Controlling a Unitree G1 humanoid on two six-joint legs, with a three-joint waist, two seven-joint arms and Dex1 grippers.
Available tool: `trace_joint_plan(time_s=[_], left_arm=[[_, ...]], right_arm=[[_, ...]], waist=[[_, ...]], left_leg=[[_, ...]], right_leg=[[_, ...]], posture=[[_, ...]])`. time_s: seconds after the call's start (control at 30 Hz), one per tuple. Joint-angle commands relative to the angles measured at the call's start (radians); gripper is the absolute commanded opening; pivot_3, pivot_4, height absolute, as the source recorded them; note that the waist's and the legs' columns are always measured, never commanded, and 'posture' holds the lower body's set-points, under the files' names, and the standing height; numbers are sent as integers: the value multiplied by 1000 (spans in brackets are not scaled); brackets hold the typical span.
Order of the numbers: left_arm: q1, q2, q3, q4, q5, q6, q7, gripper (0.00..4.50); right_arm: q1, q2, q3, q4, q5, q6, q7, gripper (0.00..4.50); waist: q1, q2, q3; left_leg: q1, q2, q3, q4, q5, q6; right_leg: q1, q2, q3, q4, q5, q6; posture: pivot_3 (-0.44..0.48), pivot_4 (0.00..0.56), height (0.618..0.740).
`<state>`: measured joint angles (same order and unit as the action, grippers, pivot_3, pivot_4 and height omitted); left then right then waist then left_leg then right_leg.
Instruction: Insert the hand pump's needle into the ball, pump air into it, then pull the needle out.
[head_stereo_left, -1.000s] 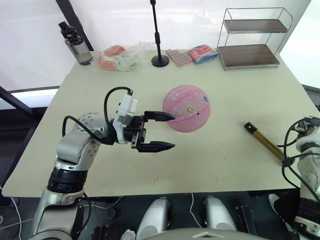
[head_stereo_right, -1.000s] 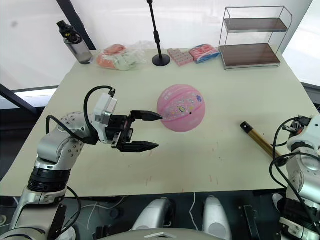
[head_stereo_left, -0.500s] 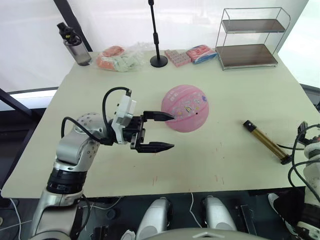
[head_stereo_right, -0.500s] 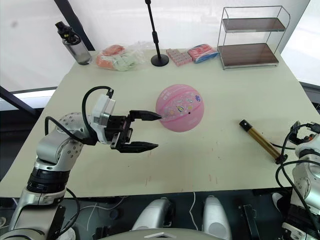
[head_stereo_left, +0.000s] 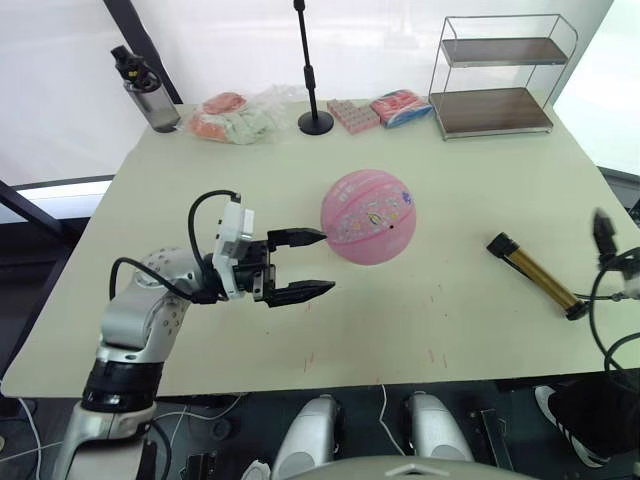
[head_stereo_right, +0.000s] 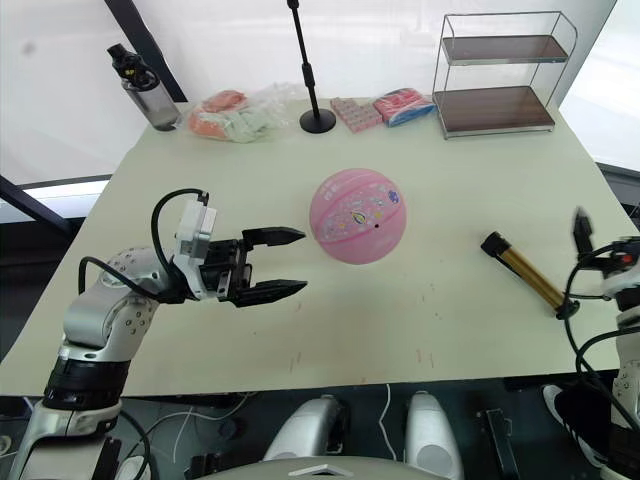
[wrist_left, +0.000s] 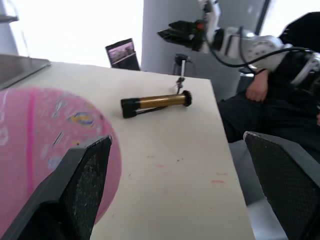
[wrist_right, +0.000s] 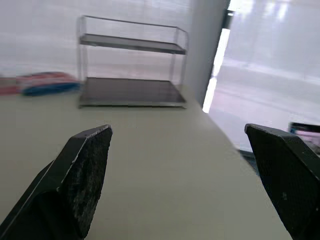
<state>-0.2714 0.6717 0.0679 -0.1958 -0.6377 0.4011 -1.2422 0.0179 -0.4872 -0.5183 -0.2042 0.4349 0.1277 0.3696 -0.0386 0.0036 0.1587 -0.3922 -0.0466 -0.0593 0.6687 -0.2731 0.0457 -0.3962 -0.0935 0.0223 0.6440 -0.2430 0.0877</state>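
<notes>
Hovering left tool faces the ball, pump lies loose on the desk

Reaching in from the left, the left tool (head_stereo_left: 300, 264) hangs above the pale, matte desk (head_stereo_left: 470, 190) with its two black tapered fingers spread wide and nothing between them. Its tips point toward the ball (head_stereo_left: 368, 216), which sits just beyond them near the middle of the desk; the upper fingertip comes very close to the ball's left side, though contact cannot be made out. The ball is round and pink, with darker pink stripes and small colourful printed motifs on a pebbled skin.

Behind the ball, at the far edge of the desk, stand a grey bottle (head_stereo_left: 145, 90), a clear bag of soft items (head_stereo_left: 235, 113), a thin black stand pole (head_stereo_left: 312, 65) on a round base, flat packets (head_stereo_left: 390, 108) and a two-tier wire shelf (head_stereo_left: 500, 75) with dark wooden boards.

Right of the ball, well apart from it, the hand pump (head_stereo_left: 535, 275) lies flat. Its long axis runs diagonally, from a black cap nearer the ball to the black end at the desk's right edge. The barrel is a slim, shiny gold-bronze cylinder. The needle is too small to make out.

At the far right, the right tool (head_stereo_right: 582, 228) is raised beside the desk edge; the right wrist view shows its blunt, rough black fingers (wrist_right: 80, 172) wide apart and empty.
</notes>
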Motion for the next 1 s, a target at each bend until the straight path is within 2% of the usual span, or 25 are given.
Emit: trace_joint_plan(time_s=[0.03,0.17,0.43,0.67,0.8,1.0], left_arm=[[69,14,72,-50,-4,-29,41,4500],[185,27,112,-55,22,-79,39,4500],[366,33,162,94,171,-303,50,4500],[514,13,213,181,217,-367,128,4500],[590,-10,242,182,238,-388,190,4500],[680,-39,245,156,244,-429,214,4500]], right_arm=[[74,-11,73,-69,62,-10,171,4459],[211,-36,171,-48,29,-60,346,4459],[354,-80,193,142,-4,-254,592,4459],[386,-94,148,291,-5,-375,659,4459],[402,-94,125,287,16,-400,672,4459],[429,-95,103,258,45,-388,680,4459]], waist=[[9,0,0],[22,0,0],[27,-1,1],[28,-2,1],[29,-3,1],[31,-3,1]], left_leg=[[0,0,0,0,0,0],[0,0,0,1,0,0],[0,0,0,0,0,0],[2,1,0,0,0,0],[2,1,0,0,0,-1],[1,1,-1,0,-1,-1]], right_leg=[[0,0,0,0,0,0],[0,-1,0,-1,0,0],[1,-2,-1,-2,-2,-3],[1,-3,-1,-2,-3,-6],[1,-9,-1,-2,-3,-6],[1,-10,1,-3,-3,-6]], posture=[[0,150,740],[0,150,740],[0,150,740],[0,150,740],[0,150,740],[0,150,740]])
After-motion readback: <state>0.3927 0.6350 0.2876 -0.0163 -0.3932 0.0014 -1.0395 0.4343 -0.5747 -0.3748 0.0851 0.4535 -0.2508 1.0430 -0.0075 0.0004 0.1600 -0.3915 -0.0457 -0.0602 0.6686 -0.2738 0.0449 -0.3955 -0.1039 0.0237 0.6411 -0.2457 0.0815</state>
